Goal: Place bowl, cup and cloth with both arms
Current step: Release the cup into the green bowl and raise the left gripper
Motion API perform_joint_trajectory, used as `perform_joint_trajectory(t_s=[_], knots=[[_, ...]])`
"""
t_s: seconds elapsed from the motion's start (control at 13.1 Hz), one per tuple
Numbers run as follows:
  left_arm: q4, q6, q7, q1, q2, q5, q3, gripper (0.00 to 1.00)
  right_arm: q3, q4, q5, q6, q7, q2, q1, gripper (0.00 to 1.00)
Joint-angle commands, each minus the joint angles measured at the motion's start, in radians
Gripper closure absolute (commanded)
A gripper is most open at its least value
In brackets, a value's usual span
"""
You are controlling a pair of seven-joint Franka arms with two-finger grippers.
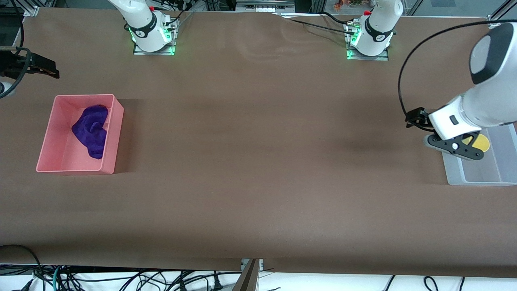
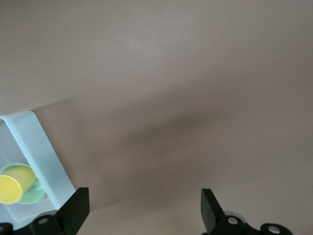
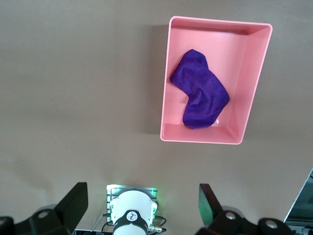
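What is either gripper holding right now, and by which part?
Nothing. The left gripper is open and empty over the table beside the clear bin; the right gripper is open and empty too.

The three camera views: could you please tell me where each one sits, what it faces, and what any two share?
Front view: high across the table, facing both bases; shows the pink bin, cloth and left gripper.
Left wrist view: looks down past its open gripper at the clear bin holding cup and bowl.
Right wrist view: high above, open right gripper.
Shared: front and right wrist show the cloth.
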Motion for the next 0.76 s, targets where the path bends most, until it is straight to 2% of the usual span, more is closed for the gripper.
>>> perform_joint_trajectory(t_s=[0.0, 0.15, 0.31, 0.38, 0.69], knots=[[-0.051, -0.004, -0.027, -0.180, -0.117, -0.071, 0.231, 0.00, 0.004, -0.010, 0.015, 0.008, -0.012, -0.010, -0.010, 0.00], [-0.123, 0.042, -0.094, -0.276, -0.197, -0.073, 0.322, 0.00, 0.004, -0.010, 0.015, 0.008, -0.011, -0.010, -0.008, 0.00], [-0.265, 0.146, -0.183, -0.286, -0.275, -0.074, 0.327, 0.00, 0.003, -0.010, 0.015, 0.008, -0.011, -0.010, -0.010, 0.00], [-0.301, 0.157, -0.179, -0.286, -0.302, -0.074, 0.327, 0.00, 0.003, -0.010, 0.017, 0.010, -0.011, -0.010, -0.010, 0.00], [-0.294, 0.157, -0.186, -0.288, -0.297, -0.074, 0.327, 0.00, 0.003, -0.010, 0.017, 0.010, -0.011, -0.010, -0.010, 0.00]])
